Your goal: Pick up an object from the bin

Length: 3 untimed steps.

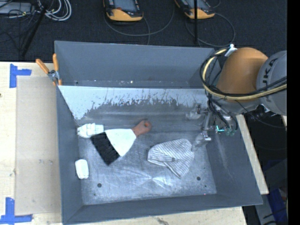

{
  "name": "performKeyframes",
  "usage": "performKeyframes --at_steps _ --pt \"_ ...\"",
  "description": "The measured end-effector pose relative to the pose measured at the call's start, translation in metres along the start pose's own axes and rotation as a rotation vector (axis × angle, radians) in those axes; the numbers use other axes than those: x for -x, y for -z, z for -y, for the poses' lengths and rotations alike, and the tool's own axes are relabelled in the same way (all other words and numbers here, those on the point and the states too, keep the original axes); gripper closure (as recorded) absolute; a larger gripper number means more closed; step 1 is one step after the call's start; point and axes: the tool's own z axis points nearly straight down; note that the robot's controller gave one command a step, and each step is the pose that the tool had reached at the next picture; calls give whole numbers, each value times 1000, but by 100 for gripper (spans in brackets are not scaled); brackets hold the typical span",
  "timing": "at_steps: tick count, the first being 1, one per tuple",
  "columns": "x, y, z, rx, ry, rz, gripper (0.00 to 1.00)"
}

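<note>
floor: dark carpet point(84, 27) | white cables point(58, 6) top left | two orange-black devices point(123, 7)

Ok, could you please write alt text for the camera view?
The gripper hangs by the right edge of a striped cloth in a grey metal bin. Further left lie a brown-handled brush, a white tube and a small white block.

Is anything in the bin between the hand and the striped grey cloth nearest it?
Nothing visible. The hand is right at the near edge of the striped grey cloth; the black-bristled brush lies on the cloth's far side.
</note>
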Motion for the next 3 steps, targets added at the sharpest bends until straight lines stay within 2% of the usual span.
performKeyframes --at_steps 1,2,3 --pt "2 4 0 -1 1 7 0" --pt "-12 -57 -43 -9 181 17 100" --pt "-9 -58 -46 -5 182 35 0"
